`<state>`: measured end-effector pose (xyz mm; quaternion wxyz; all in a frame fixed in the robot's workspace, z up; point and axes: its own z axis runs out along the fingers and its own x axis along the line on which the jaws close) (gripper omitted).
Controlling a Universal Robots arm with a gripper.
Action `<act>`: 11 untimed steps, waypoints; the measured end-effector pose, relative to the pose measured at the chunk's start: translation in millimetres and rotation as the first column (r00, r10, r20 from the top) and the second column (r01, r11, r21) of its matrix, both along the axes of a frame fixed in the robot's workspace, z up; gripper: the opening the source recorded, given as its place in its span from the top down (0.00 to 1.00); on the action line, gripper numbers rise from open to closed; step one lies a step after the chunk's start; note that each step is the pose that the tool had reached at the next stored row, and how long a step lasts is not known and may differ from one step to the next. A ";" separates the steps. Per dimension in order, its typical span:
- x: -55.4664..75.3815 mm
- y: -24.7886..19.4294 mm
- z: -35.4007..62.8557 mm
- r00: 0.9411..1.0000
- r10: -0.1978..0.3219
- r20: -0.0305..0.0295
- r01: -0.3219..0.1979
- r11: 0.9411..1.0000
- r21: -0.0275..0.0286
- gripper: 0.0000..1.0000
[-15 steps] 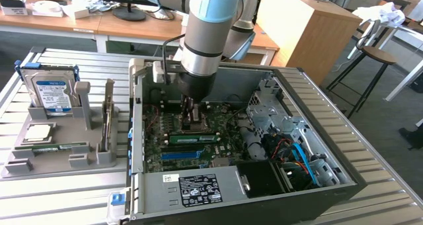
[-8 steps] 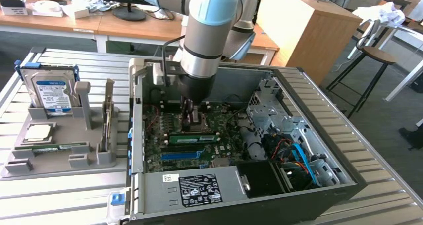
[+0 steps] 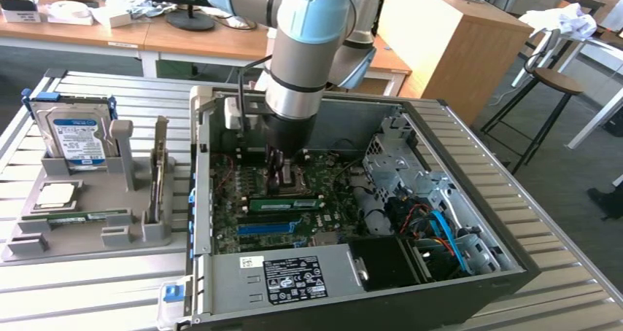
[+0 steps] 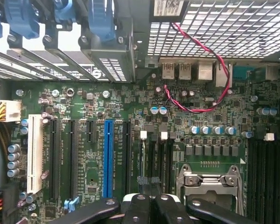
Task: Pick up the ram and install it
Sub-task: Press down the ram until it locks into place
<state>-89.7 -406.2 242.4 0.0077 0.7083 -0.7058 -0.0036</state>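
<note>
Ram (image 3: 285,203) lies seated in a motherboard (image 3: 255,222) slot inside the case (image 3: 467,200), its long axis running across the board toward the drive-bay side, beside the blue slot (image 3: 265,228). I judge it light, stiff and fragile; hold it by the long edges, not the chips. Gripper (image 3: 283,172) hangs above the board just behind the ram, clenched and holding nothing.
</note>
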 end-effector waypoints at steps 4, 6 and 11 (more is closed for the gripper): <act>0.0 -0.1 -3.0 1.000 0.000 0.000 0.000 1.000 0.000 0.90; 0.0 -0.1 -4.3 1.000 0.000 0.000 0.000 1.000 0.000 0.90; 0.0 -0.3 -4.7 1.000 0.000 0.000 0.000 1.000 0.000 0.90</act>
